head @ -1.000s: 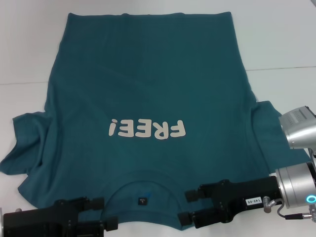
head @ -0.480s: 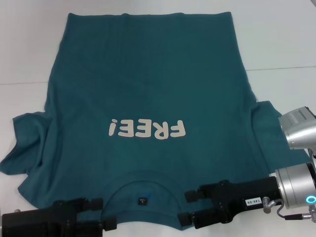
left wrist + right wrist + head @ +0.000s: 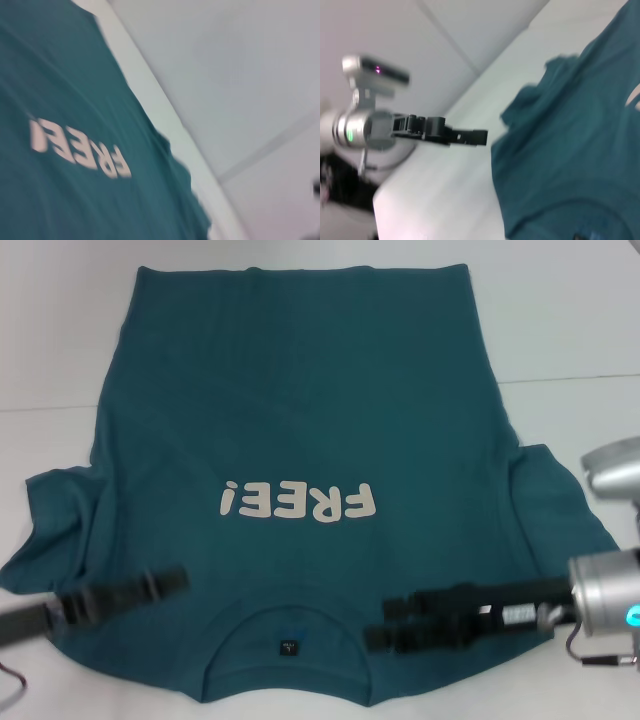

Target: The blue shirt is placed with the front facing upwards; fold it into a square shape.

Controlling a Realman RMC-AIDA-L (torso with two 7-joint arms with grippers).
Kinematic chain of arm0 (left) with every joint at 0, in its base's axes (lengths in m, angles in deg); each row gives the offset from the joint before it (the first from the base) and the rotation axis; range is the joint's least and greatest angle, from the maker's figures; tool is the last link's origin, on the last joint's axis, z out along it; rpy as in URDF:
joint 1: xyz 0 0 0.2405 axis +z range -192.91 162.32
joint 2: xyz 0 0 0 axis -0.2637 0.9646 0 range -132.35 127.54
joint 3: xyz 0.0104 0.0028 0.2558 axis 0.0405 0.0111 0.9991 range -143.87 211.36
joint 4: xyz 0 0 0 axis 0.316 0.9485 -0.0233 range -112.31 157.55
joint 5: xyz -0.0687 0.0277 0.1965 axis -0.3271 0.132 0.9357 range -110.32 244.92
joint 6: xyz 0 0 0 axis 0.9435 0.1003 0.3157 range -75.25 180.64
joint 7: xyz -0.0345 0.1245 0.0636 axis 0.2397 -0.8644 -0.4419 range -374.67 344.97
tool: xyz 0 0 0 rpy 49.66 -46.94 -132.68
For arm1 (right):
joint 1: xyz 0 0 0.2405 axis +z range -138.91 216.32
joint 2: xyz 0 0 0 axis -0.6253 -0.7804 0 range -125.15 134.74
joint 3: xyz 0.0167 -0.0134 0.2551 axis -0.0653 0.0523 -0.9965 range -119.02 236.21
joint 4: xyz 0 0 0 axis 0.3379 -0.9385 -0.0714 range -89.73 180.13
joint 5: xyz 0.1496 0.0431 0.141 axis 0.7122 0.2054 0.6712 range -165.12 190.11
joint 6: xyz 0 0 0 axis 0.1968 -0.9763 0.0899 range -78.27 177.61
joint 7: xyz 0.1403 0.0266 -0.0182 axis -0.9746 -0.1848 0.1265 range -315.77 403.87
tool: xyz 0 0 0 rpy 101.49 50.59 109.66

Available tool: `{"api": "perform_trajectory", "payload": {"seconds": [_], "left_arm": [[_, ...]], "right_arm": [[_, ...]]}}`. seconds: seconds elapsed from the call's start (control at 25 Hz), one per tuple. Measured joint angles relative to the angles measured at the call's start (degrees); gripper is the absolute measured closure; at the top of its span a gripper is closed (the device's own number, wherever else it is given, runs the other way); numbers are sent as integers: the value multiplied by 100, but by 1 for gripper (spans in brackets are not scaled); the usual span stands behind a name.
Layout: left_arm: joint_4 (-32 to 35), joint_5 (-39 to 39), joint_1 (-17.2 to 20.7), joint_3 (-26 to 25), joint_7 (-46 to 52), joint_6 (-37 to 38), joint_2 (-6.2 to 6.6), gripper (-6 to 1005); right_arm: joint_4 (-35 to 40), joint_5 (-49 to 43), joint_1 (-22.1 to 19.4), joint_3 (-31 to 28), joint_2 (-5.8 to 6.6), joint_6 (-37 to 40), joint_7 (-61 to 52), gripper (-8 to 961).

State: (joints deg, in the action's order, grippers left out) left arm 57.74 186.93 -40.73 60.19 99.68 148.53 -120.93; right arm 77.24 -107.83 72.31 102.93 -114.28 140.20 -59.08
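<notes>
Head view: the blue shirt [image 3: 300, 480] lies flat on the white table [image 3: 570, 330], lettering up, collar nearest. Left gripper [image 3: 165, 583] over its near-left shoulder; right gripper [image 3: 385, 620] beside the collar; the right jaws are open, the left's state cannot be told. Right wrist view: left gripper [image 3: 477, 137] beside the shirt's sleeve.

Lab-like test bench, plain white table [image 3: 560, 320], bare pale wall [image 3: 240, 60]

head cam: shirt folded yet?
No, the blue shirt lies spread flat, "FREE!" print up, both sleeves out.
</notes>
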Motion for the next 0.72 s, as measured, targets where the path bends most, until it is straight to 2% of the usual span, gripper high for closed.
{"api": "perform_trajectory", "payload": {"seconds": [0.16,0.28,0.56,0.72], "left_arm": [[-26,-156,-91,-742,1138,-155,70,141],[-32,-300,-116,-957,1437,-428,124,145],[-45,-258,-298,-794,1598,-1291,295,154],[-7,-255,-381,-665,1526,-1910,326,160]], "right_arm": [[135,305,29,-281,51,105,-832,56],[190,516,32,-296,121,79,-1307,56],[140,495,37,-237,172,-143,-1510,56],[136,487,25,-239,175,-219,-1603,56]]}}
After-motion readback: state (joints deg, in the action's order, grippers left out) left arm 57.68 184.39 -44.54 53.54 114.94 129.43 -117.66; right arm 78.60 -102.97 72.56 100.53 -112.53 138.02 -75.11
